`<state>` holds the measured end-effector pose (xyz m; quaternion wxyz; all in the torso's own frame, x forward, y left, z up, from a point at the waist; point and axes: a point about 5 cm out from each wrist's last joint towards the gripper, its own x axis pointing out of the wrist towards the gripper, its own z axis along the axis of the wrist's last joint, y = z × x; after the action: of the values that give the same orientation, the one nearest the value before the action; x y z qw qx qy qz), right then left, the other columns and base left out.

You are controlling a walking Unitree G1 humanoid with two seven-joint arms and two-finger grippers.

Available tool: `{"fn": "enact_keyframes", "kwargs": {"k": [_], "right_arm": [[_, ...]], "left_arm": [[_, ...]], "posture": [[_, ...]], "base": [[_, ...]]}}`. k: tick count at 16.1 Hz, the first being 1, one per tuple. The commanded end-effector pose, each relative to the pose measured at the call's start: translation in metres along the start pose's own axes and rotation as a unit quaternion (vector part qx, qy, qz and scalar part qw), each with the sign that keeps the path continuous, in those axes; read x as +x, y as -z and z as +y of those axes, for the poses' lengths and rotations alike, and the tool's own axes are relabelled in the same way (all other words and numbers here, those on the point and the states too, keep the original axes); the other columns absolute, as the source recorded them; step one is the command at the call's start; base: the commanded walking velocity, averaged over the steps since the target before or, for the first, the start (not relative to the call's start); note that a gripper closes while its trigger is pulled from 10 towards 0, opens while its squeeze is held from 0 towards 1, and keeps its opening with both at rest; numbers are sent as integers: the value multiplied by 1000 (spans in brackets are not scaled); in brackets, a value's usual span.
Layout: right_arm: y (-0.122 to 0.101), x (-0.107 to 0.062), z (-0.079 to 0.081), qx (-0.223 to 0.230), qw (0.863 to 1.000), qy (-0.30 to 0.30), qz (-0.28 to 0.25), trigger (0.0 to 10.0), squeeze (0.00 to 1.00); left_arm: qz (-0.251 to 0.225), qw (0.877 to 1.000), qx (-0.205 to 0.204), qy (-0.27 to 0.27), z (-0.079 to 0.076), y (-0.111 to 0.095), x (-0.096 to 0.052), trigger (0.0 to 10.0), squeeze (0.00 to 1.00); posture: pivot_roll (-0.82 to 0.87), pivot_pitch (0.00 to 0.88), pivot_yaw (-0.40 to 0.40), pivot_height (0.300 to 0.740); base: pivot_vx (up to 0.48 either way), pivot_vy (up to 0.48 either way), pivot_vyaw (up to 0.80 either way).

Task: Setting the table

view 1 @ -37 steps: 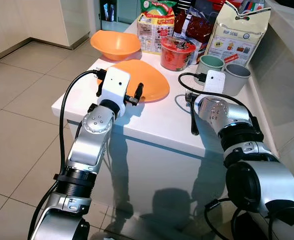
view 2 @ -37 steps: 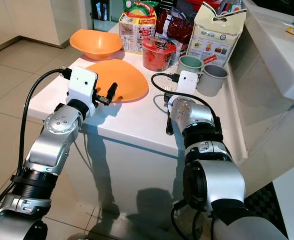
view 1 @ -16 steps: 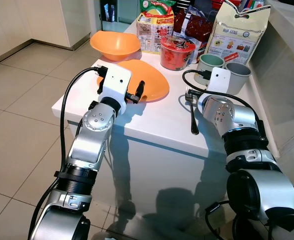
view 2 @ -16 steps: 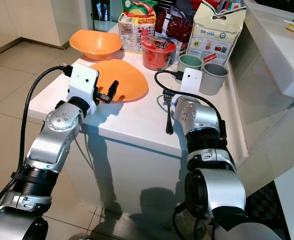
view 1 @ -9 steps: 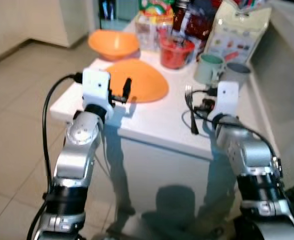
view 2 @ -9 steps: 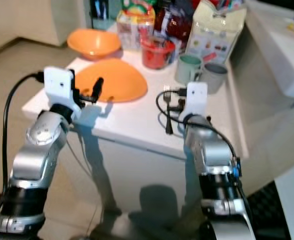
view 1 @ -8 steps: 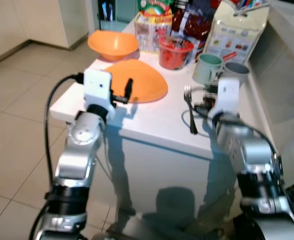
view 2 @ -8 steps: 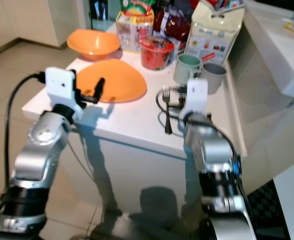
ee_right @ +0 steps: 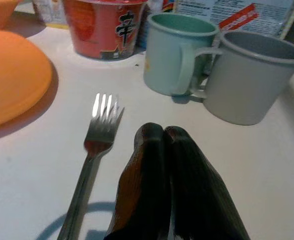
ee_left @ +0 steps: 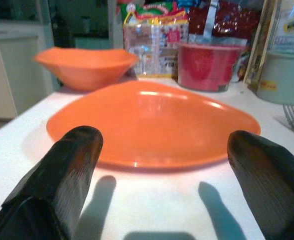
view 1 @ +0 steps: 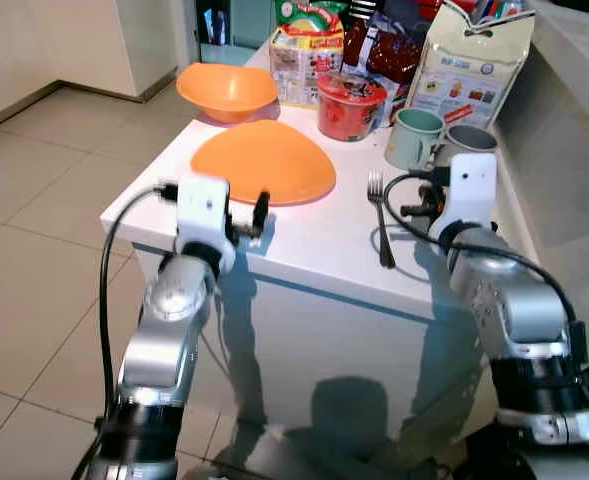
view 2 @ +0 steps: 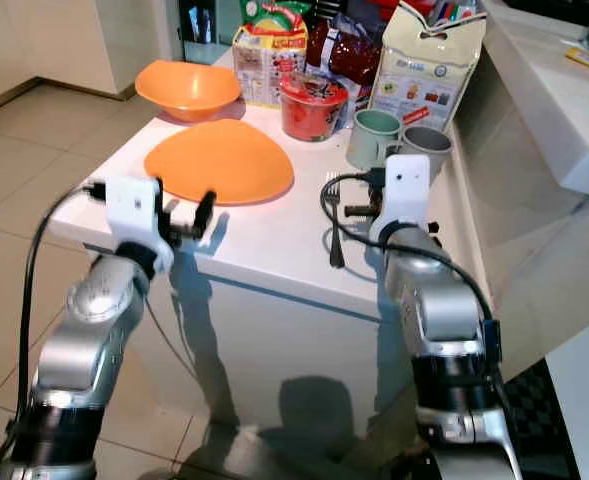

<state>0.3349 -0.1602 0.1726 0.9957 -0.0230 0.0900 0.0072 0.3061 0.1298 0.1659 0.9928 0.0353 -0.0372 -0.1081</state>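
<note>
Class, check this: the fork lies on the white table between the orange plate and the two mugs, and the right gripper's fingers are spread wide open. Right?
Not quite. The right wrist view shows the right gripper shut, fingers pressed together, beside the fork. The rest holds.

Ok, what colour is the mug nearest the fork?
Pale green mug, standing beside the grey one; clearest in the right wrist view, just beyond the fork.

You can read 1 mark: the character "辛" on the red noodle cup (ee_right: 105, 26); other labels blur.
</note>
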Motion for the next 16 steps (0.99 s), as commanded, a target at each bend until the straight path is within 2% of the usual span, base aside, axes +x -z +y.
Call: {"fn": "enact_keyframes", "kwargs": {"k": [1,2,6,8,9,11,14,16], "right_arm": [[0,-2,-1,-8,1000,3,-3,10000,0],[3,-2,0,-17,1000,2,-2,10000,0],[-3,4,-5,-1,1000,2,3,10000,0],[-5,6,-7,21,1000,1,11,10000,0],[-8,8,-8,46,999,3,18,10000,0],[-4,8,-9,48,998,12,30,10000,0],[-4,8,-5,75,996,3,54,10000,0],[-1,9,-5,75,994,3,78,10000,0]], "left_arm": [[-3,1000,-14,4,-5,-3,-3,10000,0],[6,1000,-19,1,-5,2,-5,10000,0],[18,1000,-18,-7,-5,8,-7,10000,0],[15,1000,-18,-8,-5,6,-6,10000,0],[13,1000,-16,-6,-5,4,-4,10000,0],[11,1000,-15,-1,-7,3,-2,10000,0],[16,1000,-17,12,-11,5,-2,10000,0],[30,999,-31,29,-12,16,-8,10000,0]], "posture": [[112,0,-109,740],[117,0,-112,740],[119,0,-124,740],[118,0,-125,740],[112,0,-117,740],[107,0,-110,740],[99,0,-105,740],[93,0,-102,740]], "base": [[0,0,0],[0,0,0],[0,0,0],[0,0,0],[0,0,0],[0,0,0],[0,0,0],[0,0,0]]}}
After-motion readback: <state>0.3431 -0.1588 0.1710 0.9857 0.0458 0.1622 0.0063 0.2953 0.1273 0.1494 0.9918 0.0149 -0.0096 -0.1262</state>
